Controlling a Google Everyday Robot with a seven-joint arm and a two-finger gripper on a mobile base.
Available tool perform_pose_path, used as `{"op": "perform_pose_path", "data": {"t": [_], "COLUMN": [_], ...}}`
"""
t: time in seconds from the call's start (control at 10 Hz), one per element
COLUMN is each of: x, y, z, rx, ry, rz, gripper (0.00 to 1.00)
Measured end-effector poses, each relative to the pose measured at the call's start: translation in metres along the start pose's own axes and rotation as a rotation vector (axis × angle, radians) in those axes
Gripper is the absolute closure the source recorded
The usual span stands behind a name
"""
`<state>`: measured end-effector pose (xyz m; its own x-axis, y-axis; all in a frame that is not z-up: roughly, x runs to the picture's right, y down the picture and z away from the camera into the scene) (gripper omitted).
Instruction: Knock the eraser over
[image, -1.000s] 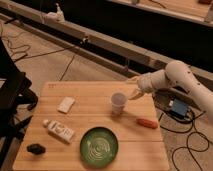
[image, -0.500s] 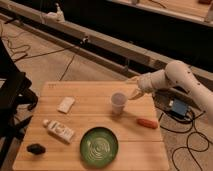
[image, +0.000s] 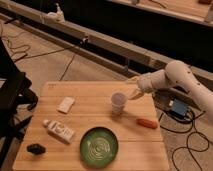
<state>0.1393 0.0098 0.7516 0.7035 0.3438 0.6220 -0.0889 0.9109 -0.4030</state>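
A wooden table (image: 90, 97) fills the foreground. The white robot arm (image: 175, 75) reaches in over its far right edge, the gripper (image: 132, 87) hanging just beside a paper cup (image: 118, 102); how wide it is set cannot be told. A green plate (image: 99, 146) sits near the front edge, a white tube (image: 59, 130) to its left, a flat white piece (image: 65, 104) behind that, an orange oblong item (image: 147, 122) at right. The black eraser (image: 36, 148) lies at the front left corner, well apart from the gripper

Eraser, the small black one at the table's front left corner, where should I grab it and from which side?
Grip the eraser across its narrow middle, probably coming straight down from above. It looks low and oblong, with its long side running left to right, so the short width suits the grip. The gripper is far off, beside the cup.
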Motion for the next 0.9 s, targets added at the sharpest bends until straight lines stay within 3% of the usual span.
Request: {"op": "perform_pose_path", "data": {"t": [0.6, 0.8, 0.9], "x": [0.0, -0.006, -0.026], "y": [0.0, 0.002, 0.004], "z": [0.0, 0.002, 0.01], "rx": [0.0, -0.008, -0.024], "ry": [-0.001, -0.005, -0.015], "rz": [0.0, -0.015, -0.053], "gripper": [0.41, 0.58, 0.71]}}
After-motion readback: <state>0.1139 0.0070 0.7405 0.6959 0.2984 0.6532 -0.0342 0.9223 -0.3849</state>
